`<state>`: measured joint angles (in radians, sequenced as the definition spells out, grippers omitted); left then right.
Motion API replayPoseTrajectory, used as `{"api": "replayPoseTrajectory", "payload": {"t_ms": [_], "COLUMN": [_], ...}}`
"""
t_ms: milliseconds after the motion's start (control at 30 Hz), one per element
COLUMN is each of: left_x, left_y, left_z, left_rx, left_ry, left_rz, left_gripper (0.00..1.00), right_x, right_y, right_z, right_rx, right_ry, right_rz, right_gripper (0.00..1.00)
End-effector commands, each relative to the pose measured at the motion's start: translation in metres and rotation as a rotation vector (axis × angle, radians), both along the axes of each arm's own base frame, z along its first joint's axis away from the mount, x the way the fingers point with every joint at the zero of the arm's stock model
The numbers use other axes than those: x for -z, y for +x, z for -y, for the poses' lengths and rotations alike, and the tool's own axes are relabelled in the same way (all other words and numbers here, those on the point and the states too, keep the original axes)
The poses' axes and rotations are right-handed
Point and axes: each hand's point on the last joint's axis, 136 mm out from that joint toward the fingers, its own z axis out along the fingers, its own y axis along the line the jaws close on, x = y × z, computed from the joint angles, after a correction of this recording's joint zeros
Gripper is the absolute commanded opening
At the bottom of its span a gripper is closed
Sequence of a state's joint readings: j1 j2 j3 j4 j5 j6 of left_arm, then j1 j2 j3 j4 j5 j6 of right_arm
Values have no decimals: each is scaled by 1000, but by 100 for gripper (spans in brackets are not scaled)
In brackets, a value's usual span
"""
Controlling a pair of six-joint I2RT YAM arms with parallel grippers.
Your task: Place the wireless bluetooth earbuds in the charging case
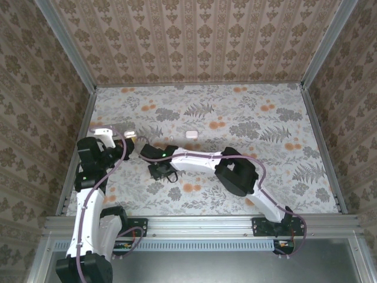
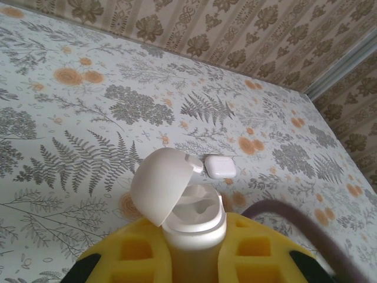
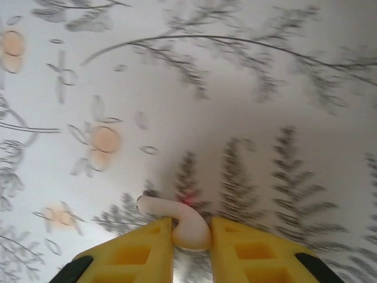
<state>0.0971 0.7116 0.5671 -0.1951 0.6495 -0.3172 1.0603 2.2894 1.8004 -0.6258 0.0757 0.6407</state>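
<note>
Blocky yellow fingers point(image 3: 135, 253) with square hollows moulded into them make up the right pincer point(image 3: 191, 230). It is partly open around a glossy white earbud point(image 3: 189, 233). The rounded bulb sits between the tips, and the thin stem pokes out leftward ahead of them. Just past the tips lies the table point(image 3: 247, 106), covered in a smooth pale sheet printed with grey ferns and orange blossoms, blurred here.

The left pincer point(image 2: 194, 236), of the same yellow plastic, is clamped on the charging case point(image 2: 197, 221), a smooth white rounded body held upright between its fingers. The domed lid point(image 2: 158, 184) is flipped open and tilted to the left, baring a moulded white hollow. A dark purplish cable point(image 2: 294, 215) arcs to the right of the fingers. Ahead of this pincer and apart from it, a second case point(image 2: 220, 166), a shut white rounded square, lies flat on the printed sheet. Beyond it rises a wall point(image 2: 235, 35) papered in brown and cream damask stripes.
</note>
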Motion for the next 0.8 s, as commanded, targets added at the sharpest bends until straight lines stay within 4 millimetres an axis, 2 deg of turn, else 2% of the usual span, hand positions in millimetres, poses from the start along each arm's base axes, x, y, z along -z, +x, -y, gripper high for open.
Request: {"api": "replayPoseTrajectory", "payload": {"t_ms": [0,200,300,467,567,667,767], "left_x": [-8,-4,-1,5,8,11,12], "left_y": [-2,-1,1,5,4,2,-1], "left_z": [7,14,20,38,52,63,69], "left_rx": [45,77,100,155,195,231,253], "left_ry": [-4,-23,-32,-35,-18,2,8], "left_rz": [30,13,0,-17,-19,-18,-9], "left_gripper": [0,0,0,0,0,0,0], "right_x": [9,5,1,1,2,-2,-20], "right_y": [9,7,3,-18,-26,-13,5], "right_z": [61,140,168,181,186,200,208], "right_rx": [33,68,31,-185,-280,-246,-155], "right_ry": [-135,-218,-203,-198,-219,-260,-200], "right_rz": [-8,-35,-57,-136,-196,-171,-112], "right_gripper": [21,18,18,20,27,39,49]}}
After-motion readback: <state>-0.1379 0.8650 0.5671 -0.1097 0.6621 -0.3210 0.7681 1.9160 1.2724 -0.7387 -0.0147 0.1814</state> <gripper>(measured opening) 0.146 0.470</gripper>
